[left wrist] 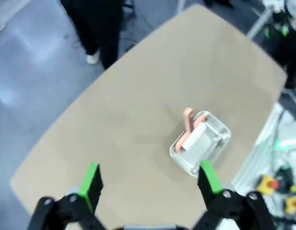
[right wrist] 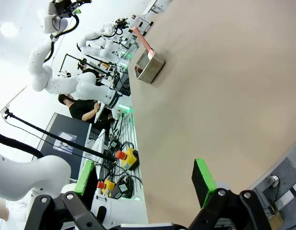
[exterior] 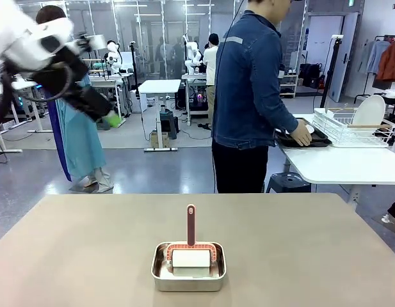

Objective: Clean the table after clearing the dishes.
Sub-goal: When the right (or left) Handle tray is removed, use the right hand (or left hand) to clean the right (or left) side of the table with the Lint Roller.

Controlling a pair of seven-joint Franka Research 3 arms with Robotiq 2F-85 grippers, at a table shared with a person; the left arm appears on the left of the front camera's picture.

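Left pincer (exterior: pixel 109 119) hangs high at the left of the front view, at the end of a white arm that slants down from the top corner, its black fingers aimed down and to the right. Its own camera shows the jaws spread wide (left wrist: pixel 150 182) with nothing between them, looking steeply down on the table (left wrist: pixel 138 96). Right pincer (right wrist: pixel 144 182) is likewise wide apart and empty, held low by the table's edge, the wrist rolled so that the tabletop (right wrist: pixel 224 96) stands tilted across the picture

On the table (exterior: pixel 88 243) a small steel pan (exterior: pixel 188 276) sits near the robot's edge, about the middle, with a white pad (exterior: pixel 191 258) in it and a red-handled tool (exterior: pixel 191 224) whose handle points to the far side

The front view shows a person in a denim jacket (exterior: pixel 248 83) at the far side, turned to a white side table (exterior: pixel 338 166). One hand (exterior: pixel 303 134) rests on a dark tray (exterior: pixel 315 142) beside a wire rack (exterior: pixel 341 128), where a white plate (exterior: pixel 369 110) stands on edge. Forks and knives are too small to make out

From above, the left wrist view shows the pan (left wrist: pixel 217 143) close to the table's edge and the person's dark legs (left wrist: pixel 97 28) beyond the far edge. The right wrist view shows the pan (right wrist: pixel 152 69) from the side, far up the table, and red stop buttons (right wrist: pixel 120 154) on yellow boxes off the edge
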